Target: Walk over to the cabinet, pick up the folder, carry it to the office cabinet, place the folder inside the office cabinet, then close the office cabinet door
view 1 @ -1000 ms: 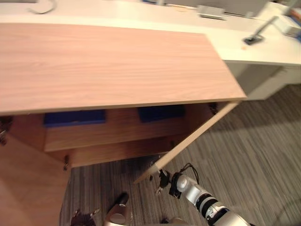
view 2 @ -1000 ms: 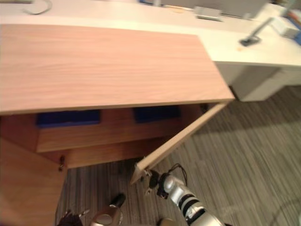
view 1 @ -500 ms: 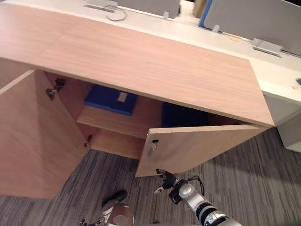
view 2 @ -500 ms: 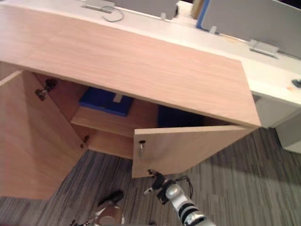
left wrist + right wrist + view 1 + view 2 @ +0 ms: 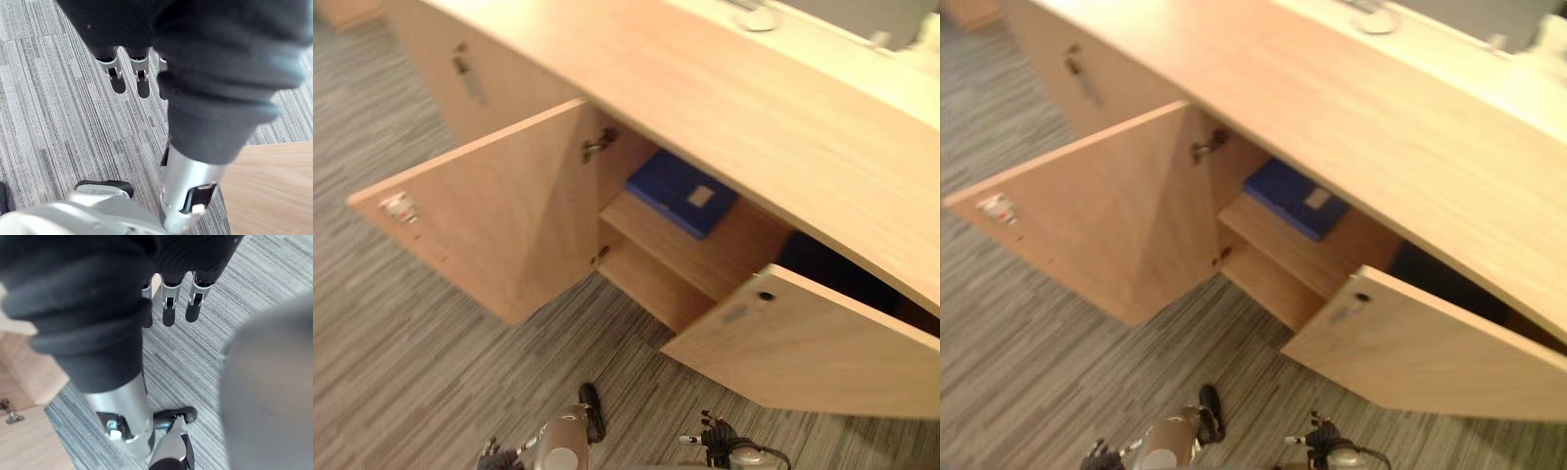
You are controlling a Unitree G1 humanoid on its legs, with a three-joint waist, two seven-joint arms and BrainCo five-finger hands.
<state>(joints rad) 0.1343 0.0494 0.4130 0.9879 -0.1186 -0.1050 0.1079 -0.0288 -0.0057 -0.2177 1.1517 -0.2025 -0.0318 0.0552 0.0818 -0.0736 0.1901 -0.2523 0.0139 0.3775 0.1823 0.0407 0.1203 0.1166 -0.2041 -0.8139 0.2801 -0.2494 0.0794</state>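
blue folder (image 5: pixel 680 193) on shelf (image 5: pixel 658 238), well apart from left hand (image 5: pixel 205 63) and right hand (image 5: pixel 83 298), fingers (image 5: pixel 167 309) relaxed.

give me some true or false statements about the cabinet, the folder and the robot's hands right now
1. A blue folder lies on the shelf inside the cabinet. True.
2. Both cabinet doors are shut. False: the left door is swung wide and the right door stands partly open.
3. The left hand is curled round the folder. False: its fingers are straight over the carpet, holding nothing.
4. The right hand is open and empty. True.
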